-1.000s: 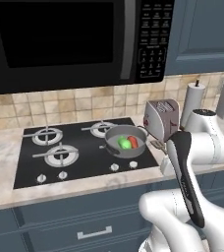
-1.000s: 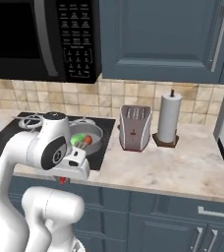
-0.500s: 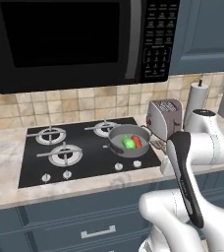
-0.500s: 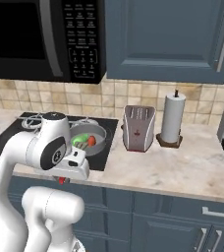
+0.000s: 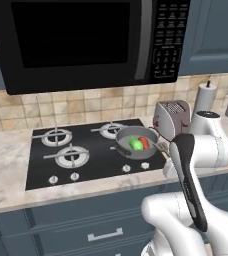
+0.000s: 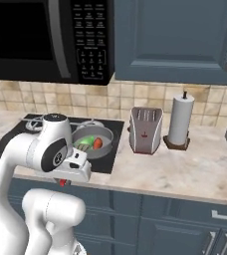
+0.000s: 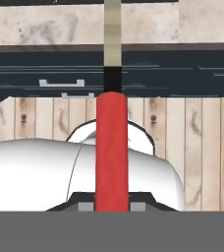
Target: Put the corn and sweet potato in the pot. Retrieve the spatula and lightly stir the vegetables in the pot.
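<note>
The whole kitchen has slid a touch to the right in both base views, toaster (image 6: 145,130) and all, so that's the base rolling, not anything on the surface (image 5: 6,165) being nudged. The gripper (image 7: 112,206) is clamped tight on the spatula (image 7: 112,147), red handle running straight out from between its tips toward the pale head, with the wooden floor (image 7: 202,147) beyond it. The grip looks no different from a second ago, and a speck of red pokes out under the hand in the right base view. The pot (image 5: 136,155) sits up and beyond the gripper, over the surface edge, with the corn (image 5: 135,144) and sweet potato (image 5: 144,142) lying side by side inside. So loading looks done and the tool is in hand. What's left, I'd say, is lifting the spatula over the rim and giving a gentle stir.
</note>
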Controlling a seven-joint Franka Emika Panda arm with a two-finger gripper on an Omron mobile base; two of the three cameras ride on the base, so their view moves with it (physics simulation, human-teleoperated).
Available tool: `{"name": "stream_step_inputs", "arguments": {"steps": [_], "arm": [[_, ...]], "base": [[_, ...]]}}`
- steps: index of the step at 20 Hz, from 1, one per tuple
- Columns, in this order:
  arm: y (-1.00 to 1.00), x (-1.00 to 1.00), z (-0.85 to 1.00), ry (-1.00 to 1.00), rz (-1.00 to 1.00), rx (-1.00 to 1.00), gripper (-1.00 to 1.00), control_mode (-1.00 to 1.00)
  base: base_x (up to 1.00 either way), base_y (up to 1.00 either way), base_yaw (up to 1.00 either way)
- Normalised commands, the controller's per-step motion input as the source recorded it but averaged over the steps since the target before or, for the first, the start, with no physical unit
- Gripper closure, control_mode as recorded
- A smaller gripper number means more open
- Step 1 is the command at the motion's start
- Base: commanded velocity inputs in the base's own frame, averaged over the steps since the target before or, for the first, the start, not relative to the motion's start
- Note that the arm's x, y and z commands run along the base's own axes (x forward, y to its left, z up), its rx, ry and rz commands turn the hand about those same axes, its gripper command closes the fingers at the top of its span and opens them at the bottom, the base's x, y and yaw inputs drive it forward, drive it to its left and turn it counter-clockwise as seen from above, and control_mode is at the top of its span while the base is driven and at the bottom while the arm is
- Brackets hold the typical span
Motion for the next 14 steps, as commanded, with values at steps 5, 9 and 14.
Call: {"name": "stream_step_inputs", "arguments": {"steps": [5, 9, 14], "arm": [[0.00, 0.00, 0.00, 0.00, 0.00, 0.00, 1.00, 1.00], [0.00, 0.00, 0.00, 0.00, 0.00, 0.00, 1.00, 1.00], [0.00, 0.00, 0.00, 0.00, 0.00, 0.00, 1.00, 1.00]], "base": [[0.05, 0.34, 0.00], [0.39, 0.12, 0.00], [0.70, 0.00, -0.01]]}}
